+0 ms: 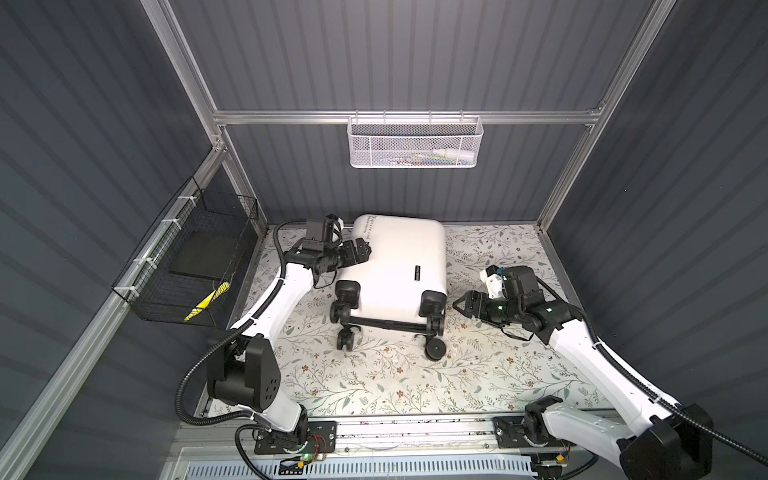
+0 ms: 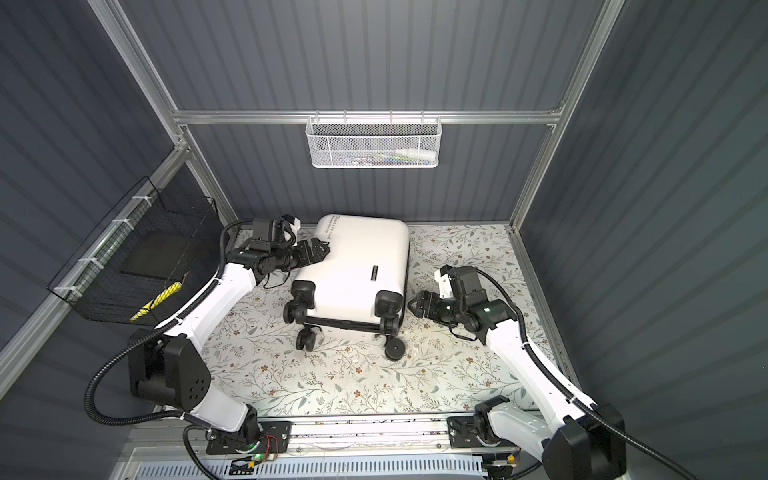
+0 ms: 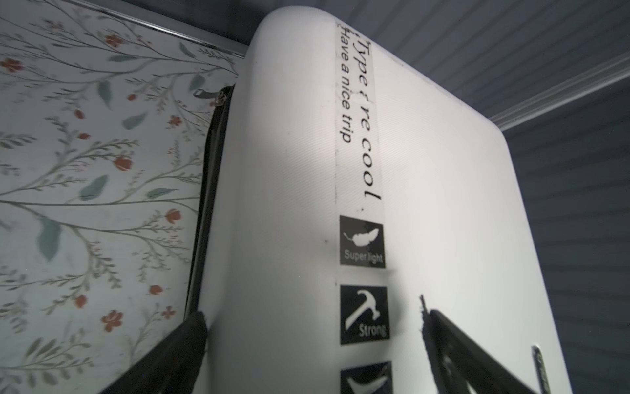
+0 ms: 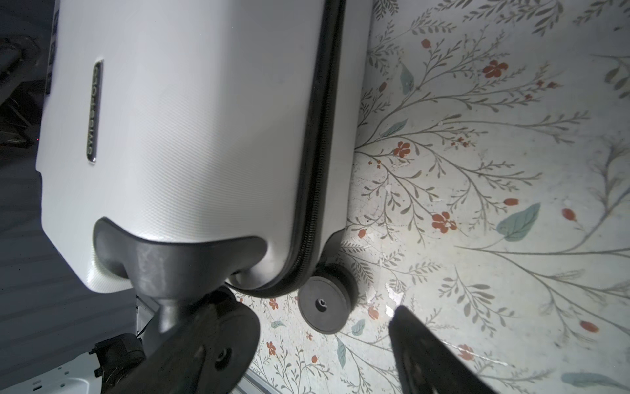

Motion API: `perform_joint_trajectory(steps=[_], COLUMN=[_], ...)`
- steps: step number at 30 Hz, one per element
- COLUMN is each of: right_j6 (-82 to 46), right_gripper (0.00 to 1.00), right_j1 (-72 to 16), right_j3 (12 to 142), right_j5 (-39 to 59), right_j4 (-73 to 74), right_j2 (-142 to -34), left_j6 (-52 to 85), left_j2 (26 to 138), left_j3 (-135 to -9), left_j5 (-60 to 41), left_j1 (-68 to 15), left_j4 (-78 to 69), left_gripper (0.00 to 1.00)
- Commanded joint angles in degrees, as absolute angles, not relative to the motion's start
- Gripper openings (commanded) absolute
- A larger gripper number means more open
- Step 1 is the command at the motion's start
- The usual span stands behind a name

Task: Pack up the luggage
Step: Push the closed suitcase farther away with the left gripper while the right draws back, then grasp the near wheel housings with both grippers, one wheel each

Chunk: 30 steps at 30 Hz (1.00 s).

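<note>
Lying flat and closed between both jaws: small white hard-shell suitcase (image 1: 399,266), long axis front-to-back. Left jaws nearer, wide open, empty, spanning its side edge; right jaws open, empty, beside black wheels (image 1: 432,305).

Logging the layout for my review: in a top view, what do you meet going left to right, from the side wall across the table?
black wire basket → left end effector → luggage → right end effector
</note>
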<state>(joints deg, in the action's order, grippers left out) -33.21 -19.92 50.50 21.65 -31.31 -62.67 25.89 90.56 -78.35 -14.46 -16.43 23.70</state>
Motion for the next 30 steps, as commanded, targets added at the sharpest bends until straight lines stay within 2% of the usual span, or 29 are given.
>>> perform_joint_trajectory(steps=[1,7,9,19,30], right_j6=[-31.0,-31.6,-31.7,-33.2,-41.6], right_gripper=[0.82,0.82,0.82,0.85,0.93], right_j1=[-20.0,-20.3,-21.7,-36.3,-46.9], right_j3=[53.1,53.4,54.6,62.1,59.8], right_j5=[21.3,19.9,16.3,-0.7,-13.0], right_j4=[-34.6,-36.7,-38.3,-46.9,-49.8], right_j2=[-61.7,-58.7,-58.2,-58.3,-54.8], left_j6=[29.2,28.2,27.5,25.5,27.5], left_j2=[90.9,87.5,86.3,77.9,64.0], left_j3=[-77.9,-76.8,-76.4,-73.0,-64.1], left_j5=[-16.4,-11.4,-10.2,-8.3,-6.2], left_j1=[-17.1,-17.1,-17.1,-17.0,-17.0], left_j4=[22.5,24.2,25.2,28.0,31.8], left_gripper=[1.0,1.0,1.0,1.0,1.0])
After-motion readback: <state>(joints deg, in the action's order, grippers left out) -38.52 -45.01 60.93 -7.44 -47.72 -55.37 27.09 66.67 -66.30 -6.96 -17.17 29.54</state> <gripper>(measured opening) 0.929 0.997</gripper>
